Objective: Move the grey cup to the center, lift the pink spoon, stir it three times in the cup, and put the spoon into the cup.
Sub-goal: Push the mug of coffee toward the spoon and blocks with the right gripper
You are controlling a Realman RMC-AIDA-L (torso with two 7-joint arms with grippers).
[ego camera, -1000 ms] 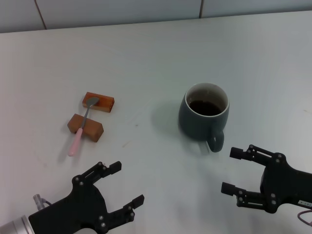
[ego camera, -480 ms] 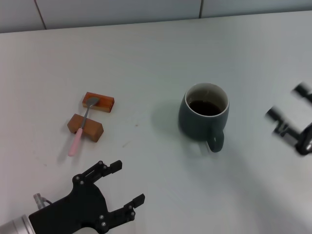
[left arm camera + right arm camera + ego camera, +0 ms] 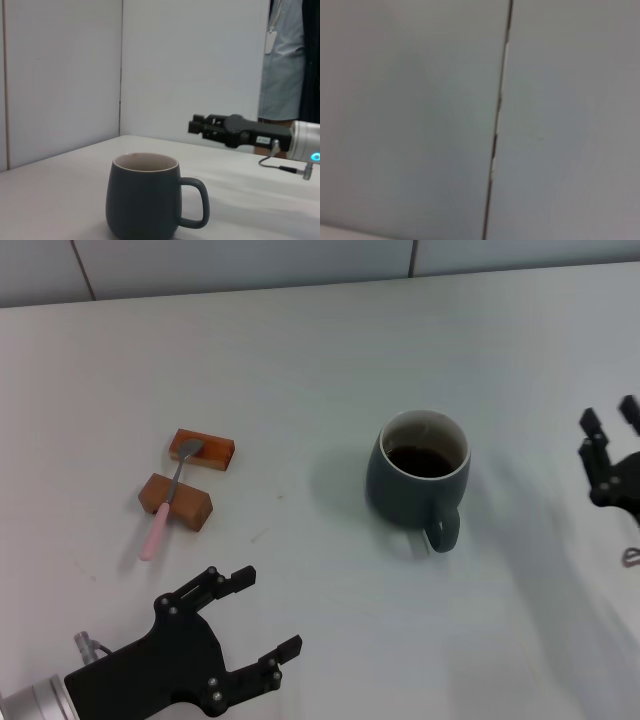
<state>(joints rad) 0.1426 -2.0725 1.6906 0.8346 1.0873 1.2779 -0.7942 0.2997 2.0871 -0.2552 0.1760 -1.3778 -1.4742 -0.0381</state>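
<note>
On the white table (image 3: 300, 360), the grey cup (image 3: 418, 478) is being left untouched, well apart from the pink spoon (image 3: 165, 508), which is being propped on two wooden blocks (image 3: 190, 480). The left gripper (image 3: 265, 625) is being held wide open near the front edge. The right gripper (image 3: 608, 422) is being held beside the cup with fingers parted.

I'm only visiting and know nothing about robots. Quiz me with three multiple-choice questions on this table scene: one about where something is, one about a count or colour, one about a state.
1. Where does the pink spoon lie?
A. Inside the cup
B. Across the wooden blocks
C. In a gripper

2. How many wooden blocks are on the table?
A. One
B. Two
C. Four

3. What is the left gripper doing?
A. Open and empty
B. Shut on the spoon
C. Holding the cup's handle

Answers:
1. B, its bowl rests on the far block and its neck on the near one, pink handle end sticking out above the table.
2. B, two brown blocks sit one behind the other left of the grey cup.
3. A, its fingers are spread with nothing between them, near the table's front edge. The right gripper is off to the cup's right, also holding nothing.
</note>
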